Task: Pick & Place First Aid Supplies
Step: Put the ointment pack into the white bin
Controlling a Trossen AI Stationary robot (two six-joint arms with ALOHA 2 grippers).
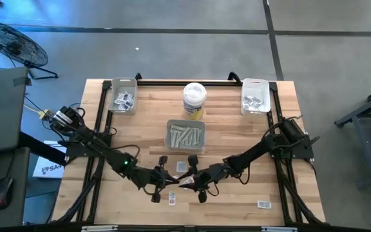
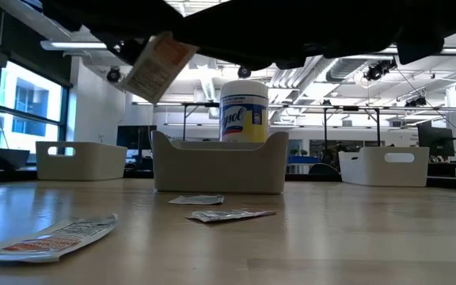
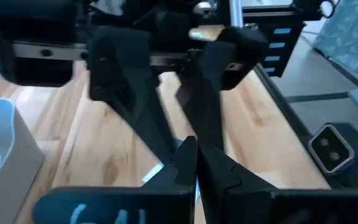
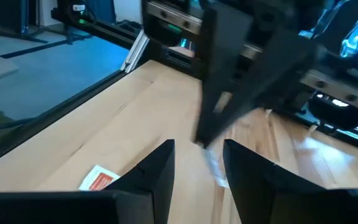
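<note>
Packet [image 2: 158, 65], light and floppy, hangs pinched in my left gripper [image 1: 176, 185]; right gripper [image 1: 187, 182], spread, should take its 3 o'clock edge.

Left tool [image 1: 170, 183] closed, right tool [image 1: 189, 182] parted

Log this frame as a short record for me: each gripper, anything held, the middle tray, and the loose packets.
left gripper: shut on held packet, lifted in the air
right gripper: open, empty, close in front of the left one
centre tray: long pale strips inside
loose packets: a few lying flat in front of the centre tray
tub: upright behind the centre tray
</note>
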